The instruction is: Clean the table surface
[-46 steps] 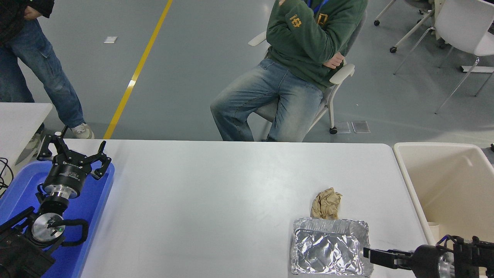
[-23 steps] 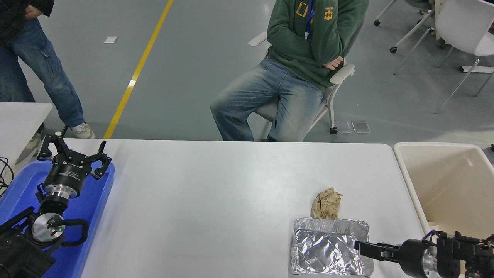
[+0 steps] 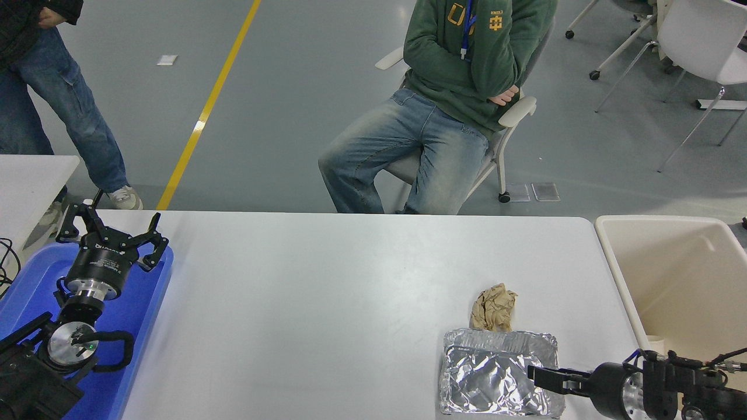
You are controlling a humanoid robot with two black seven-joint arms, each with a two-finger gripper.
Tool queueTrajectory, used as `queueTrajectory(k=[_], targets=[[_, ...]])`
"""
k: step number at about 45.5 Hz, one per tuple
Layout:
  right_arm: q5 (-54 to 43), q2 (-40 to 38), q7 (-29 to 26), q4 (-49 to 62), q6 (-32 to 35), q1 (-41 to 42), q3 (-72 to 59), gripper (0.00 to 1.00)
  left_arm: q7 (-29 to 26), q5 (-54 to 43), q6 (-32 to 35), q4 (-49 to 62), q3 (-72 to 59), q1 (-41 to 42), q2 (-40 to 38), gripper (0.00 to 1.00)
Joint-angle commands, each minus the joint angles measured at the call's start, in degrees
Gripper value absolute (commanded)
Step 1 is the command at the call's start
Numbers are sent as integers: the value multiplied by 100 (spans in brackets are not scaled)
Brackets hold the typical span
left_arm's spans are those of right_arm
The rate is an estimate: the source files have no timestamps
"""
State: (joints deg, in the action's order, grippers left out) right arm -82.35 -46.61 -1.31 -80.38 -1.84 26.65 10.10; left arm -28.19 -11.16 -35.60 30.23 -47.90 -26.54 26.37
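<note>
Table: we see the large matte white rectangular table surface (image 3: 327,303) filling the lower half of the view, from 9 to 3 o'clock.
Foil: a crumpled silver aluminium foil tray (image 3: 493,373) sits on it at 5 o'clock, near the front edge.
Paper: a crumpled brown paper ball (image 3: 494,308) lies just beyond the foil tray's far rim, maybe touching; we cannot tell.
Right gripper: the black right gripper (image 3: 545,376) comes in from 4 o'clock, tip over the foil tray's right rim; apart or together, we cannot tell.
Left gripper: the black left gripper (image 3: 111,232) is parked at 8 o'clock over a blue plastic tray (image 3: 146,303), fingers spread apart, holding nothing.
Bin: a cream plastic bin (image 3: 677,280) stands at 3 o'clock beside the table.
People: we see one person seated (image 3: 443,87) at 12 o'clock, another standing (image 3: 52,87) at 10 o'clock.
</note>
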Motion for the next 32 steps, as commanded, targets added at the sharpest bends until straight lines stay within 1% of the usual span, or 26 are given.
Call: queueTrajectory(k=[1, 6, 9, 18, 23, 26, 30, 32], targets=[[-282, 29, 16, 84, -1, 7, -105, 56, -2, 0, 0, 0, 0, 0, 0, 100], [-387, 29, 25, 84, -1, -2, -105, 50, -2, 0, 0, 0, 0, 0, 0, 100], [-431, 20, 34, 84, -1, 7, -105, 43, 6, 0, 0, 0, 0, 0, 0, 100], [-431, 20, 34, 84, 8, 103, -157, 34, -2, 0, 0, 0, 0, 0, 0, 100], [-422, 20, 34, 84, 17, 217, -271, 21, -2, 0, 0, 0, 0, 0, 0, 100], [-422, 20, 34, 84, 17, 226, -307, 18, 6, 0, 0, 0, 0, 0, 0, 100], [-422, 20, 34, 84, 26, 244, -316, 10, -2, 0, 0, 0, 0, 0, 0, 100], [-431, 20, 34, 84, 34, 244, -324, 7, 6, 0, 0, 0, 0, 0, 0, 100]])
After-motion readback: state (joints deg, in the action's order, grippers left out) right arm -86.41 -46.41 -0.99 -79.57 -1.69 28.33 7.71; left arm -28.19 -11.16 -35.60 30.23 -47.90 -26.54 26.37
